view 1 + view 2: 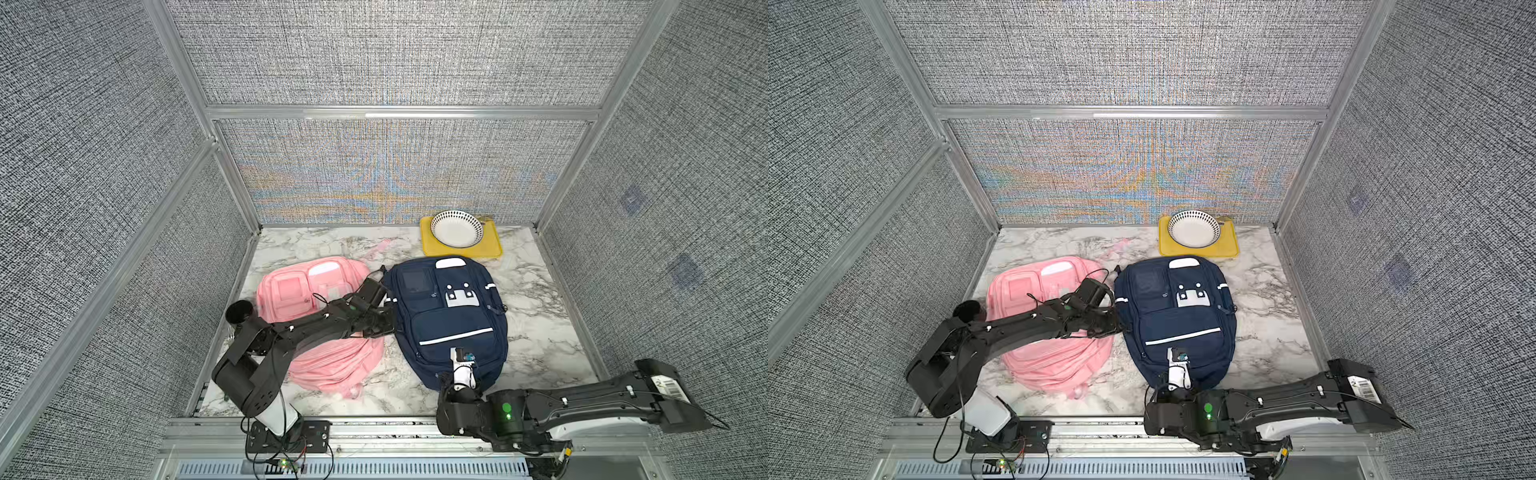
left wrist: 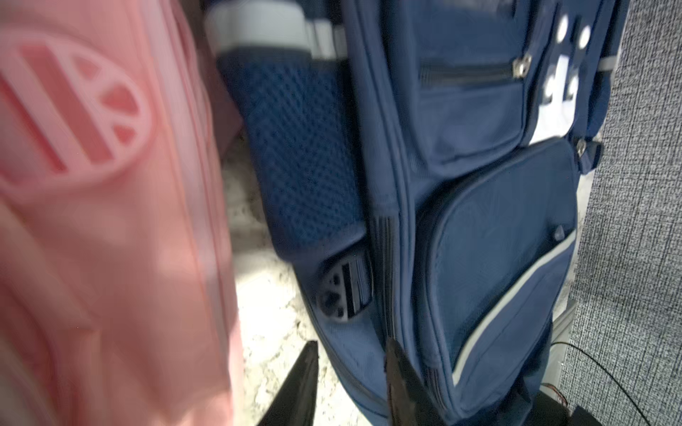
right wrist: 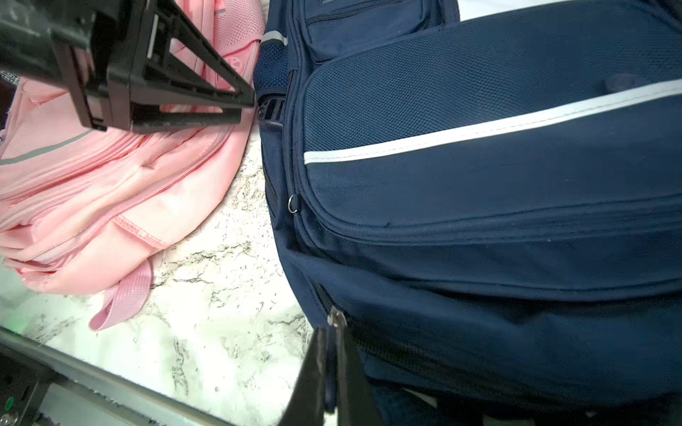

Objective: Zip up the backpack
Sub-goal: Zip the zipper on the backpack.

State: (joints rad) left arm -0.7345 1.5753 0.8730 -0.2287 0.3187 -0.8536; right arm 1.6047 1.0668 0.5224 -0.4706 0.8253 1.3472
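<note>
Backpacks are lying side by side on the marble table (image 1: pixel 540 316) in both top views. The pink backpack (image 1: pixel 336 365) is on the left. The navy backpack (image 1: pixel 449 320), the one I am working on, is in the middle, front face up, with its top end pointing to the back wall. Behind it a yellow tray (image 1: pixel 492 247) is carrying a bowl (image 1: pixel 456 230). My left gripper (image 1: pixel 388 322) is reaching across the pink bag to the left edge of the navy one. My right gripper (image 1: pixel 457 355) is resting on its near bottom end.

In the left wrist view I am looking along the navy backpack (image 2: pixel 479 221). The two fingers (image 2: pixel 299 387) are standing spread apart, one over the marble and the other over the bag's side. The edge of the bag is lying in the gap between them; whether they are touching it I cannot tell. A mesh side pocket (image 2: pixel 302 147) is showing ahead of them, and the pink backpack (image 2: pixel 92 221) is blurring beside it.

In the right wrist view the fingers (image 3: pixel 310 383) are pressing together. They are pinching a small metal zipper pull (image 3: pixel 336 318) at the near bottom corner of the navy backpack (image 3: pixel 479 184). The left gripper (image 3: pixel 240 103) is also showing here, hanging at the navy bag's edge above the strip of marble between the two bags.
</note>
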